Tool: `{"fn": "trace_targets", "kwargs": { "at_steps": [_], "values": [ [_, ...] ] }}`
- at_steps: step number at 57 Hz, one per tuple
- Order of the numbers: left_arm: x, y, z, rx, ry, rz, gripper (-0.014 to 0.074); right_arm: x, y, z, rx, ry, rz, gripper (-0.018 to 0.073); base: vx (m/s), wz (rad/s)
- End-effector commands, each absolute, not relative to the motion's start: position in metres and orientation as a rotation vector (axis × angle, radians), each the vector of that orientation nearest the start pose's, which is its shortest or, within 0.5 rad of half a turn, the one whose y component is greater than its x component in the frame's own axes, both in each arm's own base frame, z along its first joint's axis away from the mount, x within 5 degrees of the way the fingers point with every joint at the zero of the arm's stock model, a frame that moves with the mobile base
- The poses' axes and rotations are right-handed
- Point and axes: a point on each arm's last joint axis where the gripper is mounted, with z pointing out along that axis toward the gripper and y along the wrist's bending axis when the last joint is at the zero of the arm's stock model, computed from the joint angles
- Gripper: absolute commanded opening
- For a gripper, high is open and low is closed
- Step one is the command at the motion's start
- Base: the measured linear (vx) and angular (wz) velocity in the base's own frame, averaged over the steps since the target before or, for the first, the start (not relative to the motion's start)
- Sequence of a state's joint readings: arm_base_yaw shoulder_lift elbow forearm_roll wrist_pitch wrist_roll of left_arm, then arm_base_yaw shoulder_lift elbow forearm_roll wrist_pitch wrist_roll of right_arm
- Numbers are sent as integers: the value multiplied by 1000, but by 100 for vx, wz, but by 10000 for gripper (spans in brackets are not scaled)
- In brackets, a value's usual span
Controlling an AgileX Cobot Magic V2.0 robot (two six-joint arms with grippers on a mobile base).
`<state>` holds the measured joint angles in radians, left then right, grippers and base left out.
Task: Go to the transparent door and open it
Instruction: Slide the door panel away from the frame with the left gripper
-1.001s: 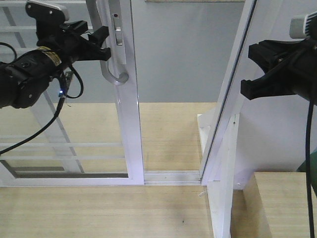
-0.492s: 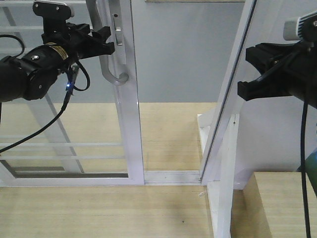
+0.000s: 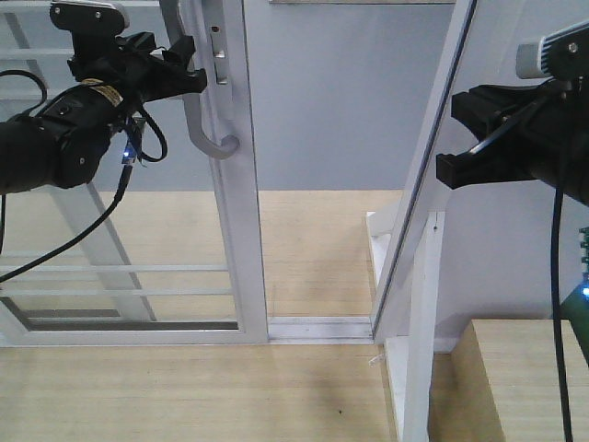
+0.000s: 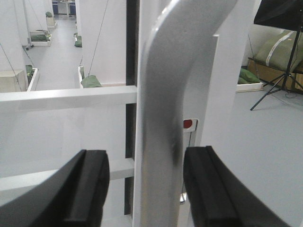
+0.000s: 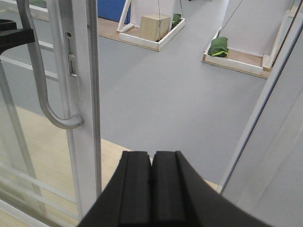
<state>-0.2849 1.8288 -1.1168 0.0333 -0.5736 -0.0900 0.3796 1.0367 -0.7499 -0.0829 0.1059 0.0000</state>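
The transparent door [image 3: 120, 230] is a glass panel in a white frame with thin white bars, standing at the left. Its curved silver handle [image 3: 208, 129] hangs on the right stile. My left gripper [image 3: 190, 64] is open and straddles the upper handle. In the left wrist view the handle [image 4: 161, 118] stands between the two black fingers [image 4: 87, 189], with a gap on each side. My right gripper [image 3: 448, 138] is shut and empty, held in the air at the right. The right wrist view shows it [image 5: 152, 189] facing the door stile [image 5: 85, 104] and handle [image 5: 45, 104].
A gap stands between the door stile and a slanted white frame [image 3: 419, 221] on the right. A metal floor track [image 3: 317, 327] runs across the gap. A wooden box [image 3: 515, 378] sits low on the right. Grey floor lies beyond the opening.
My left gripper has moved slightly, staying level, so its fingers reach round the handle. My right gripper has drifted slightly left. The door has not moved.
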Motion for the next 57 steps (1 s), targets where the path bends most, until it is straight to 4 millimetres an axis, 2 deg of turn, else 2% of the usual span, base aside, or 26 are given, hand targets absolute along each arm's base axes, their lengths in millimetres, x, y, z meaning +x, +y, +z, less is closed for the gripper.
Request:
{"fn": "trace_targets", "kwargs": {
  "at_steps": [1,17,45,57],
  "values": [
    [395,-119,292,167,1440,-310,482,211,83,350,-408,1707,205,1,0,0],
    [403,-122,304,173,1428,-310,482,211,83,351,-413,1703,200,1,0,0],
    [404,-123,305,194,1434,-302,481,211,83,351,-414,1702,200,1,0,0],
    [410,-125,308,195,1435,-301,442,211,83,351,-414,1702,200,1,0,0]
  ]
}}
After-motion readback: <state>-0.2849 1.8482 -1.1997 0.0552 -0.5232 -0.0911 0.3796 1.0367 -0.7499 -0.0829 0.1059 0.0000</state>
